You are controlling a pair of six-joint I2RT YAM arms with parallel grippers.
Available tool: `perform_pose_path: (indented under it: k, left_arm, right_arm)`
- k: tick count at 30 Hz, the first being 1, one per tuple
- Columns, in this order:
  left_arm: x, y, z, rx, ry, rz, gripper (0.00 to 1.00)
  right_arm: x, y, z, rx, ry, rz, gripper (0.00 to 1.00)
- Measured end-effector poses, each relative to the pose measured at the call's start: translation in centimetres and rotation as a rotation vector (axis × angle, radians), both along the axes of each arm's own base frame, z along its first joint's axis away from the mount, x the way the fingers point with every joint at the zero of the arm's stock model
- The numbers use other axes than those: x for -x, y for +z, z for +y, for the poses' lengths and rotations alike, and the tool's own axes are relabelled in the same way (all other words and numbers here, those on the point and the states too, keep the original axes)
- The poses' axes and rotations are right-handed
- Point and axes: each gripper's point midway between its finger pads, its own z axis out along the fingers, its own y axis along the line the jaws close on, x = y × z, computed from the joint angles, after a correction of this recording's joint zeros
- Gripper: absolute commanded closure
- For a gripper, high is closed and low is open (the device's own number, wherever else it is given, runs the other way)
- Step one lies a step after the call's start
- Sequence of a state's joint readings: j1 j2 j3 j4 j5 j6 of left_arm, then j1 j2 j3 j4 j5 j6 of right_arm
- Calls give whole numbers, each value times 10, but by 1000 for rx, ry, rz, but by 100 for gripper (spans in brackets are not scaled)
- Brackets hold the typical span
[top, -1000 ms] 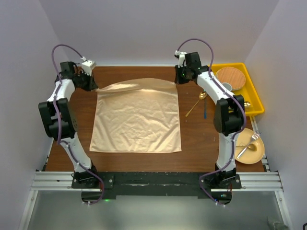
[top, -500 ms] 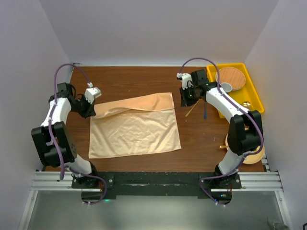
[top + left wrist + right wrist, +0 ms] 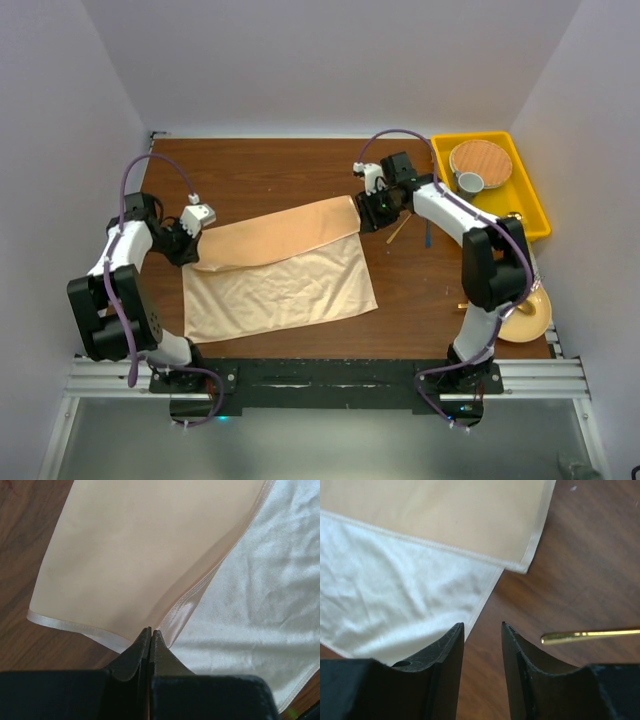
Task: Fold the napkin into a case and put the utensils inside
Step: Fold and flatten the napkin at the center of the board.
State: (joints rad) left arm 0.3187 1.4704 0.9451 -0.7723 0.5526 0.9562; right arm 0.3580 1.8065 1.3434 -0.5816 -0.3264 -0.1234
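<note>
The peach satin napkin lies in the middle of the table. Its far edge is folded over toward me as a flap. My left gripper is shut on the flap's left corner; in the left wrist view the hem runs into the closed tips. My right gripper is open and empty just right of the flap's right corner; its jaws stand over bare wood. A gold spoon and a blue-handled utensil lie right of the napkin. The gold handle shows in the right wrist view. No case is formed.
A yellow tray at the back right holds a round wood-toned plate and a small cup. A yellow plate sits at the right front, mostly behind the right arm. Grey walls close in both sides.
Both grippers have drawn the napkin's far edge toward me and folded it over. The right gripper now stands open beside the corner. The left still holds its corner.
</note>
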Motion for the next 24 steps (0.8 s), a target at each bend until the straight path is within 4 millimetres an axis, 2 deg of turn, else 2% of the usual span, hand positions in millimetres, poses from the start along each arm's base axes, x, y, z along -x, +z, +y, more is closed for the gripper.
perform_pose_path:
  k: [5, 7, 11, 17, 19, 22, 24]
  left_arm:
    - [-8, -5, 4, -1, 17, 7, 100]
    - [-12, -4, 5, -2, 20, 3, 100]
    - [-17, -2, 7, -8, 24, -14, 100]
    - [-20, -2, 8, -8, 29, -20, 100]
    - [-20, -3, 8, -6, 31, -14, 100]
    - [-23, -5, 8, -1, 36, -6, 100]
    - [-25, -6, 9, 2, 41, -3, 100]
  right_arm:
    - [-28, -25, 11, -9, -50, 35, 53]
    - [-33, -36, 12, -1, -67, 54, 53]
    - [-41, -52, 15, 3, -106, 93, 45]
    - [-51, -52, 19, -10, -144, 94, 45]
    - [-52, -53, 17, 0, -160, 92, 46]
    - [-52, -54, 16, 7, -169, 92, 57]
    - [-52, -56, 16, 9, -171, 97, 59]
